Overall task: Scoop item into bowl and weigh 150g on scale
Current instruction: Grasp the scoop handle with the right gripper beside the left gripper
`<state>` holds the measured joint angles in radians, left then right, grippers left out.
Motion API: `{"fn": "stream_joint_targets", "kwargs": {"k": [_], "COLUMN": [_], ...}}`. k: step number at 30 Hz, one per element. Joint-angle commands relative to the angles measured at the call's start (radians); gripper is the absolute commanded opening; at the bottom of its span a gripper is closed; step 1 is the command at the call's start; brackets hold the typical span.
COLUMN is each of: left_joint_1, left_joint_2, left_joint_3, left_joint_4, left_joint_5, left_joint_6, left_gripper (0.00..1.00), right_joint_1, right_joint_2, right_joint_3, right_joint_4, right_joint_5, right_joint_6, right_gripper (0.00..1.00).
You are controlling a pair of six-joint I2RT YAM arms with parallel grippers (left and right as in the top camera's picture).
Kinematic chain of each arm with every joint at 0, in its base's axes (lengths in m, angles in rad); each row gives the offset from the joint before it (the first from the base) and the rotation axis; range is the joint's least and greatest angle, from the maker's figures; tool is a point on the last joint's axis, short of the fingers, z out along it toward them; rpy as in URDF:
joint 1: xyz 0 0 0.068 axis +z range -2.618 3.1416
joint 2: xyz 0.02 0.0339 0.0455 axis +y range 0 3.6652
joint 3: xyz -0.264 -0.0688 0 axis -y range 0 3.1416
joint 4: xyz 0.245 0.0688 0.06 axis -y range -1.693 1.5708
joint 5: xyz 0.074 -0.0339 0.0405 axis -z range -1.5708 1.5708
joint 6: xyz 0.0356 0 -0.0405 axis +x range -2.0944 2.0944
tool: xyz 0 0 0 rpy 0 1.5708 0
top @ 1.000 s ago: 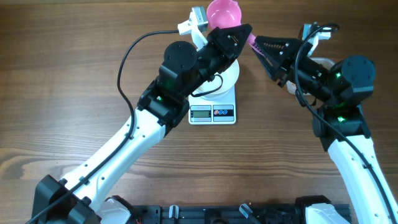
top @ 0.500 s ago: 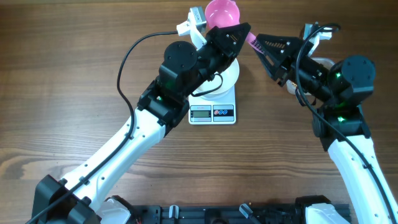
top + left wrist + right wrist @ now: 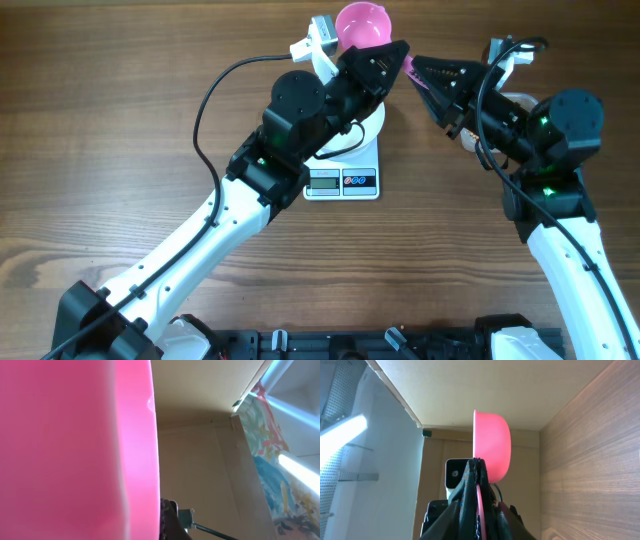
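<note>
A pink scoop (image 3: pixel 358 20) hangs in the air beyond the scale, its cup seen side-on in the right wrist view (image 3: pixel 492 445). My left gripper (image 3: pixel 390 55) is shut on it just below the cup, and pink fills the left half of the left wrist view (image 3: pixel 75 450). My right gripper (image 3: pixel 416 68) meets it from the right, its jaws closing on the thin pink handle (image 3: pixel 479 505). The white bowl (image 3: pixel 368 125) sits on the scale (image 3: pixel 342 172), mostly hidden under my left arm. The item is hidden.
A pale rounded container edge (image 3: pixel 518 98) peeks out beside my right arm. My left arm crosses the table from the near left to the far centre. Bare wooden tabletop (image 3: pixel 120 120) lies at the left.
My right gripper's jaws have narrowed onto the scoop's handle. My left arm with the scoop has shifted slightly to the right.
</note>
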<state>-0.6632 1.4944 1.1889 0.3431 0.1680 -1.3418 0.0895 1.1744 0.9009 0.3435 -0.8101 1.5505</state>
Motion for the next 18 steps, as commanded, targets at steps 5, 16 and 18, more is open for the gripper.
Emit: {"fn": "stream_joint_targets", "kwargs": {"k": [5,16,18], "left_joint_1": [-0.003,-0.016,-0.016], "left_joint_2": [0.007,0.008,0.007], "left_joint_3": [0.010,0.010,0.010], "left_joint_4": [0.001,0.000,0.000], "left_joint_5": [-0.017,-0.025,-0.025], "left_joint_6": [-0.002,-0.002,-0.002], "left_gripper": [0.04,0.04,0.04], "right_joint_1": [0.003,0.003,0.003], "right_joint_2": [-0.002,-0.002,-0.002], "right_joint_3": [0.027,0.027,0.027], "right_joint_4": [0.003,0.003,0.003], "right_joint_5": [0.010,0.006,0.004], "right_joint_6": [0.006,0.021,0.021], "right_gripper": [0.22,0.15,0.14]}}
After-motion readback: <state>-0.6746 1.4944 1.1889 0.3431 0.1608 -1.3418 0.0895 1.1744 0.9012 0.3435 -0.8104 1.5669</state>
